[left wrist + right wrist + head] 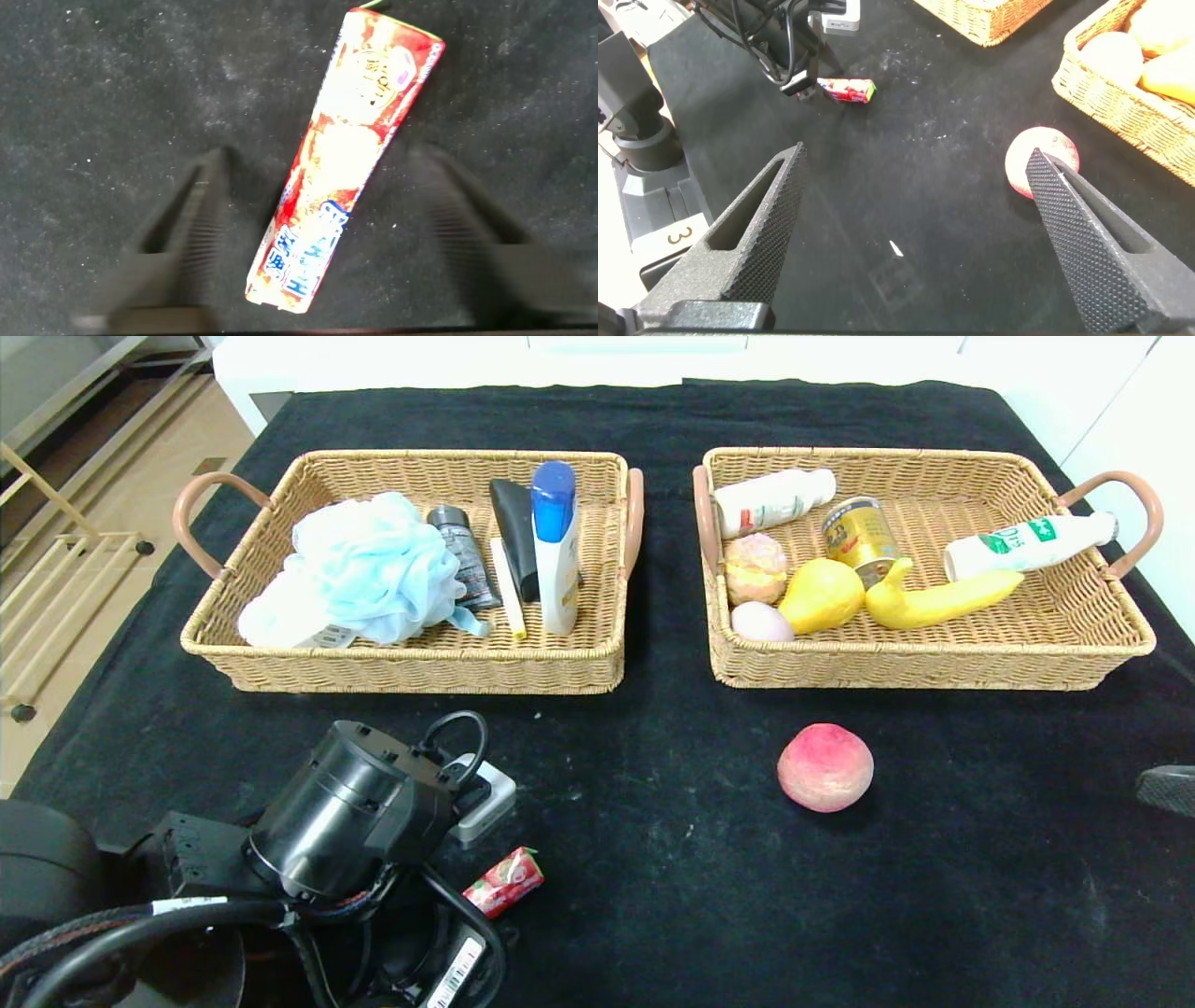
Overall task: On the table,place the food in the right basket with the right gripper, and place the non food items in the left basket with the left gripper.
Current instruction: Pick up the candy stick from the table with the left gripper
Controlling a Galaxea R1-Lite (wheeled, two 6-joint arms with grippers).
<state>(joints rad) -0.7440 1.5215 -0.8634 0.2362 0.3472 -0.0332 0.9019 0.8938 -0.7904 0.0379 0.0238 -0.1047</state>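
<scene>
A red snack packet [504,882] lies on the black cloth at the front left. In the left wrist view the packet [341,168] lies between the spread fingers of my left gripper [322,163], which is open and just above it. The left arm [355,812] hides that gripper in the head view. A pink peach [825,767] sits on the cloth in front of the right basket [934,672]. My right gripper [915,154] is open and empty, raised at the table's right edge [1167,789], with the peach [1041,163] beside one finger.
The left basket [411,667] holds a blue loofah [359,569], a blue-capped bottle [555,546], a black tube and a dark can. The right basket holds a banana [934,602], a yellow fruit [822,595], a gold can [859,537], two white bottles, a bun and an egg.
</scene>
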